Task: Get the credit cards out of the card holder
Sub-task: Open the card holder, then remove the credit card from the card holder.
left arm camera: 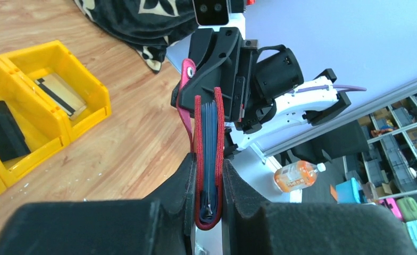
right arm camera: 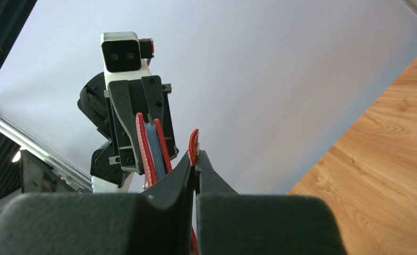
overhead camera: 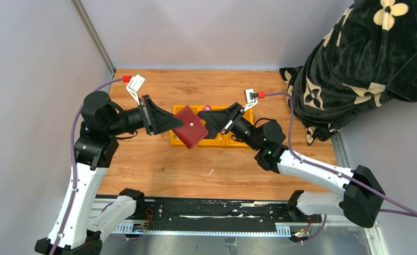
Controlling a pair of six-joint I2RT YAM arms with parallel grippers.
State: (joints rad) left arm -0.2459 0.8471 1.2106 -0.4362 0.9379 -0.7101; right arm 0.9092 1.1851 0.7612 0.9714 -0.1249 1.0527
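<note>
In the top view, left of centre, the left gripper (left arm camera: 208, 178) holds the card holder (overhead camera: 191, 126), a maroon leather-like wallet, in the air above the wooden surface (overhead camera: 158, 170). Its padded black jaws squeeze the folded edge, and blue-grey sleeves (left arm camera: 209, 133) stand between the two red covers. Just to the right, the right gripper (right arm camera: 196, 159) has its jaws pressed together on the thin red closure tab (right arm camera: 193, 142). Behind them lies the yellow plastic tray (overhead camera: 217, 141); one compartment holds a flat tan card (left arm camera: 63, 95) with a dark stripe.
</note>
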